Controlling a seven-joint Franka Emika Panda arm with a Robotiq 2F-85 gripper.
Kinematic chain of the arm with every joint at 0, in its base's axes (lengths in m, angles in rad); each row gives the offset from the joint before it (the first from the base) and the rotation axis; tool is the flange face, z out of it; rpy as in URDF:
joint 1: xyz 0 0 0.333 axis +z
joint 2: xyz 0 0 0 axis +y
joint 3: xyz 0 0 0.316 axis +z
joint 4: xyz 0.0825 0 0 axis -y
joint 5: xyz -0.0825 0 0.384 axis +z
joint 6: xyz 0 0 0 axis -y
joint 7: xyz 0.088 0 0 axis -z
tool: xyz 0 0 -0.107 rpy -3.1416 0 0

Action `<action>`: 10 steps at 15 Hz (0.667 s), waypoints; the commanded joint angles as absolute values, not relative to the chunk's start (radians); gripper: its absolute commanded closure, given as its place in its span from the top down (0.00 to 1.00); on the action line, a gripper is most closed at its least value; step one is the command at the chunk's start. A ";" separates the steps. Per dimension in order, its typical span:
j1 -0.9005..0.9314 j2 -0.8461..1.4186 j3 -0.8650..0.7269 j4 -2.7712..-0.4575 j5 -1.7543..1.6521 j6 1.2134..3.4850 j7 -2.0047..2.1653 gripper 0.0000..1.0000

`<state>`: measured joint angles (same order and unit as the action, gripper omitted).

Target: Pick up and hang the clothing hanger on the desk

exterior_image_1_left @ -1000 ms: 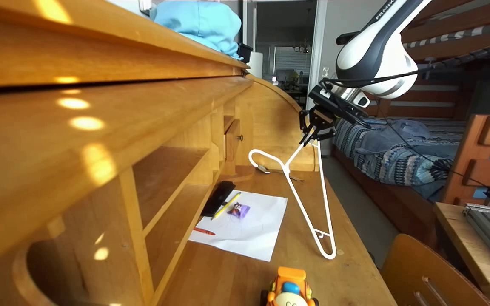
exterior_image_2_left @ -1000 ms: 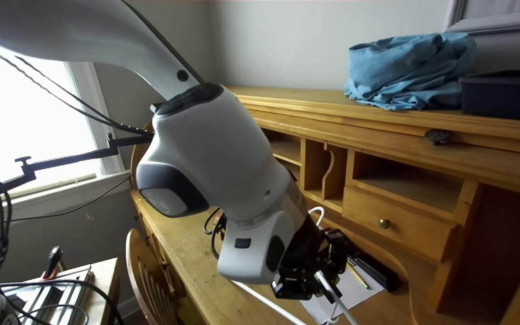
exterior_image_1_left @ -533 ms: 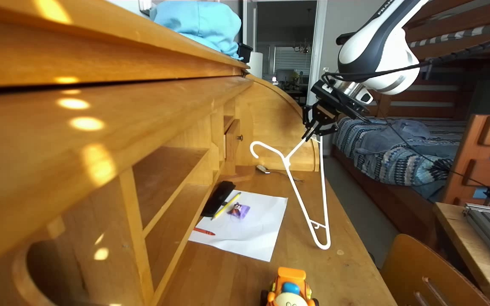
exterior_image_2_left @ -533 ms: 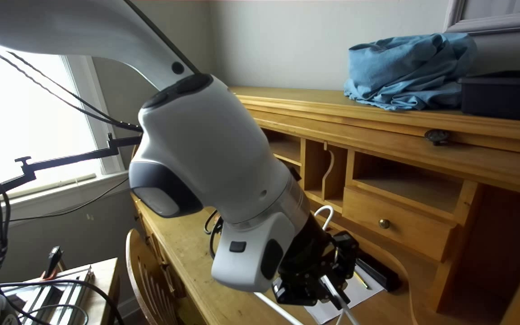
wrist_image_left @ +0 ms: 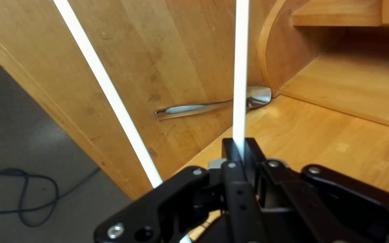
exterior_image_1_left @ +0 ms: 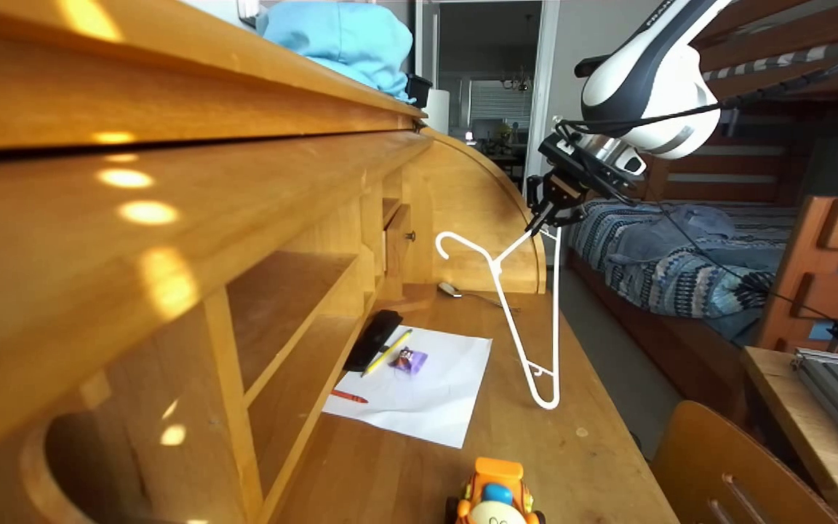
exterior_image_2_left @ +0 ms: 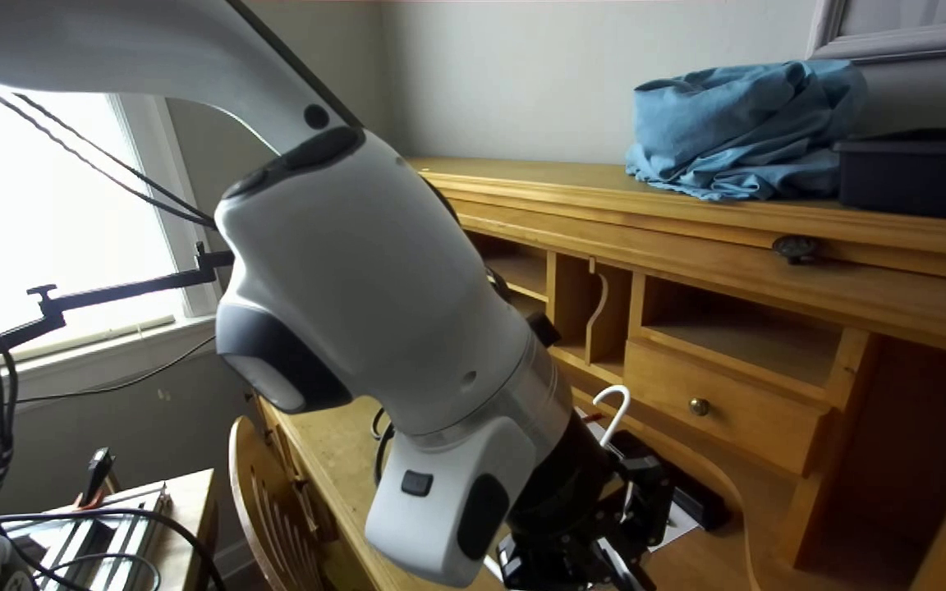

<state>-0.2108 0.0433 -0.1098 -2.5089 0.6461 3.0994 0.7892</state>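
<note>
The white clothing hanger (exterior_image_1_left: 495,266) hangs tilted from my gripper (exterior_image_1_left: 537,223) in an exterior view, with its hook towards the cubbies and its lower corner seeming raised over the desk (exterior_image_1_left: 586,466). The hook (exterior_image_2_left: 622,404) also shows in an exterior view beside the gripper; much of the hanger there is hidden by the arm. In the wrist view the jaws (wrist_image_left: 241,148) are shut on one bar of the hanger (wrist_image_left: 240,67); its other bar runs to the left. The desk's writing surface (wrist_image_left: 181,50) and curved side panel (exterior_image_1_left: 463,211) lie behind.
On the desk are a paper sheet (exterior_image_1_left: 455,386), a yellow pencil (exterior_image_1_left: 388,352), a black case (exterior_image_1_left: 374,340), an orange toy (exterior_image_1_left: 497,489) and a spoon-like metal piece (wrist_image_left: 211,107). Blue cloth (exterior_image_2_left: 744,131) and a dark bin (exterior_image_2_left: 920,176) sit on top. A knob (exterior_image_2_left: 797,248) sticks out.
In an exterior view the gripper and hanger have risen and moved slightly right. The hanger's lower corner has come up and swung a little left. The grasp stays the same.
</note>
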 commanded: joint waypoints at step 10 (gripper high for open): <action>-0.243 0.057 -0.128 -2.437 0.676 3.064 0.787 0.02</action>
<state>-0.2349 0.0449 -0.1279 -2.4722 0.6464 3.0915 0.7901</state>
